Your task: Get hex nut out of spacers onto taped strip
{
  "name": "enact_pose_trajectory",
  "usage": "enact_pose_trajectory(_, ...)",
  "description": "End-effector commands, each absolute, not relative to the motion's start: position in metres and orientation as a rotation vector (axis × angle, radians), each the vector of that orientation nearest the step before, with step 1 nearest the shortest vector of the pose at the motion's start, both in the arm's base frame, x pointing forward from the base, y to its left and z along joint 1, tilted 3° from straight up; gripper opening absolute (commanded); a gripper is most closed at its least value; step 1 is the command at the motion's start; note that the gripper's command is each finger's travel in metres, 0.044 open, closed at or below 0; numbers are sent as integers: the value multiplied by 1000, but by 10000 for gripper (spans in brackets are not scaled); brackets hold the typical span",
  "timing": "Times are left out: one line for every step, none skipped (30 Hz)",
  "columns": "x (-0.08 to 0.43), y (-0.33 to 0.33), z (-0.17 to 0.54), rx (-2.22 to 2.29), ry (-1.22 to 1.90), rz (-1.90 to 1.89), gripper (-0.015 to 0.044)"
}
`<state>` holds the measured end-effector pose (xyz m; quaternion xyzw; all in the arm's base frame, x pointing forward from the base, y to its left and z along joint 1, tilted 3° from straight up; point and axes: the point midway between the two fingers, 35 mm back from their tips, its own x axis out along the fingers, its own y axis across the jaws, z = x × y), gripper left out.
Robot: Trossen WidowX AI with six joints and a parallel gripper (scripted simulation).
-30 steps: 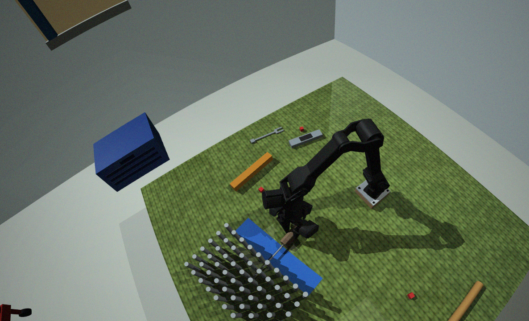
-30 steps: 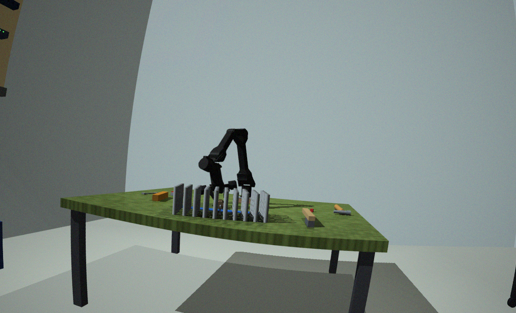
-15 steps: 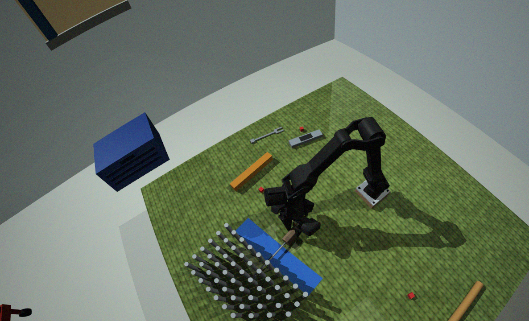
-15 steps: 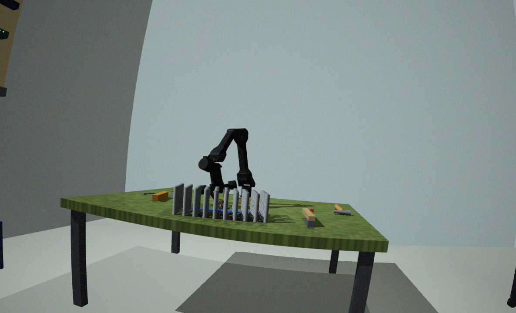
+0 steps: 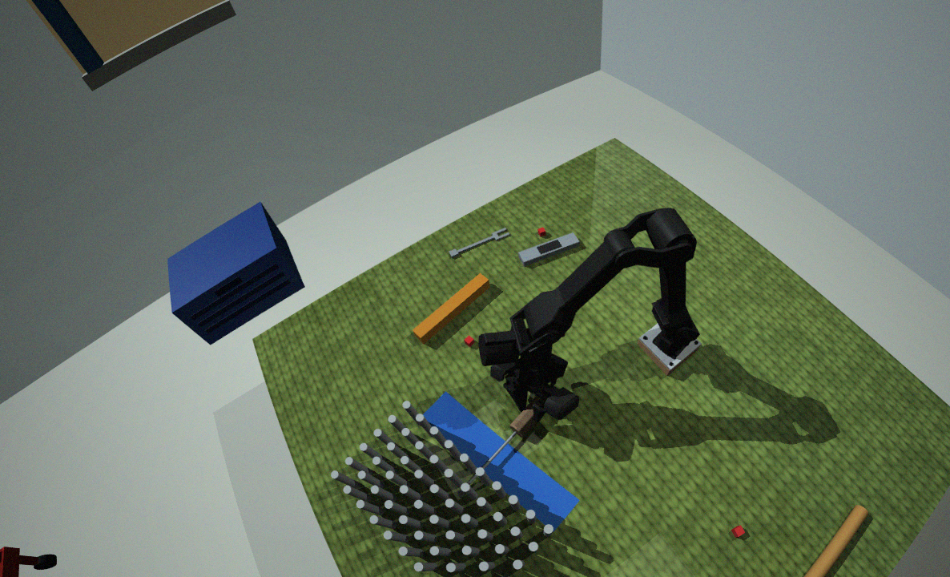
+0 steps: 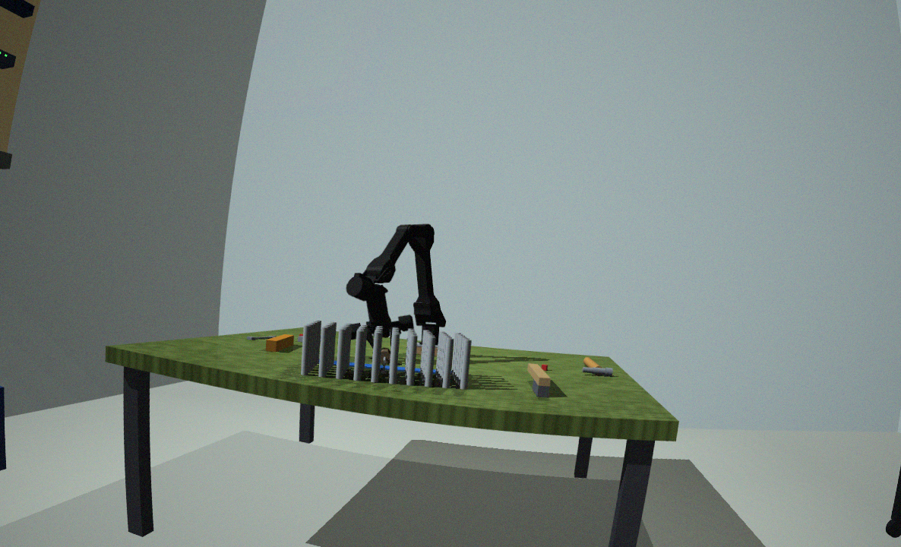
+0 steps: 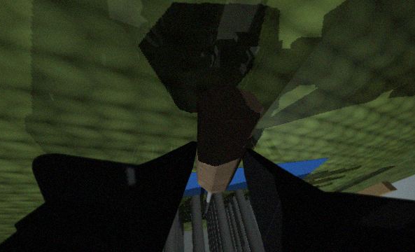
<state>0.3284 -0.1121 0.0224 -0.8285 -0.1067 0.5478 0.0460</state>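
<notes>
My gripper (image 5: 533, 413) (image 7: 220, 150) is shut on the tan-brown handle (image 5: 522, 421) (image 7: 217, 175) of a hook tool, just on the arm's side of the blue taped strip (image 5: 544, 490) (image 7: 303, 167). The tool's thin metal shaft (image 5: 498, 452) (image 7: 208, 197) slants down across the strip, and its far end passes among the front spacers, where its tip is hidden. The grey spacers (image 5: 433, 489) (image 6: 328, 350) (image 7: 219, 217) stand upright in rows behind the strip. The hex nut cannot be made out in any view.
An orange bar (image 5: 452, 308) (image 6: 279, 343), a wrench (image 5: 478, 243), a grey level-like block (image 5: 549, 248) and red cubes (image 5: 541, 232) (image 5: 468, 340) lie beyond the arm. A third red cube (image 5: 738, 531) and a wooden rod (image 5: 838, 539) lie at the right. A tan-topped block (image 6: 539, 377) stands beside the spacers.
</notes>
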Motion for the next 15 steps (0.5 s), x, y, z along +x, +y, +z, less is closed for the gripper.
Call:
enact_pose_trajectory(323,-111,23,-2526,-329,1676,0)
enact_pose_trajectory(322,-111,23,-2526,-329,1677,0)
enact_pose_trajectory(321,-112,23,-2526,-329,1677,0)
enact_pose_trajectory(320,-112,23,-2526,-328,1677,0)
enact_pose_trajectory(320,-112,23,-2526,-328,1677,0)
enact_pose_trajectory(319,-112,23,-2526,-328,1678,0)
enact_pose_trajectory(318,-112,23,-2526,-328,1678,0)
enact_pose_trajectory(317,-112,23,-2526,-328,1678,0)
enact_pose_trajectory(317,-112,23,-2526,-327,1678,0)
enact_pose_trajectory(316,-112,23,-2527,-327,1679,0)
enact_pose_trajectory(315,-112,23,-2527,-327,1679,0)
enact_pose_trajectory(314,-112,23,-2527,-327,1679,0)
enact_pose_trajectory(314,-113,23,-2527,-327,1679,0)
enact_pose_trajectory(313,-113,23,-2527,-326,1680,0)
enact_pose_trajectory(312,-113,23,-2527,-326,1680,0)
